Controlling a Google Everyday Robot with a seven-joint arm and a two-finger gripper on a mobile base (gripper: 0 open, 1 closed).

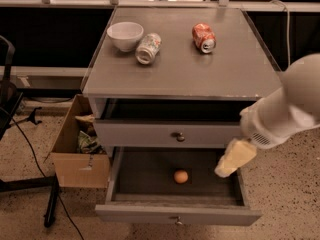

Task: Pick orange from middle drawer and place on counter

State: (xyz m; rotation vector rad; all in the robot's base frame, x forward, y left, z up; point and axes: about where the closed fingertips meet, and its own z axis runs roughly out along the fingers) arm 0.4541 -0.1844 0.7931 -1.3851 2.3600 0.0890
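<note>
The orange [181,176] lies on the dark floor of the open middle drawer [176,215], near its centre. The upper drawer front [170,134] is shut above it. The counter [200,69] is the grey cabinet top. My gripper [234,159] is a pale yellowish tip at the end of the white arm [290,109], hanging over the right side of the open drawer, to the right of the orange and above it, apart from it.
On the counter stand a white bowl [125,35], a silver can on its side [148,47] and a red-orange can on its side [204,37]. A cardboard box with rubbish [80,149] sits left of the cabinet. A black chair base [30,184] is at the far left.
</note>
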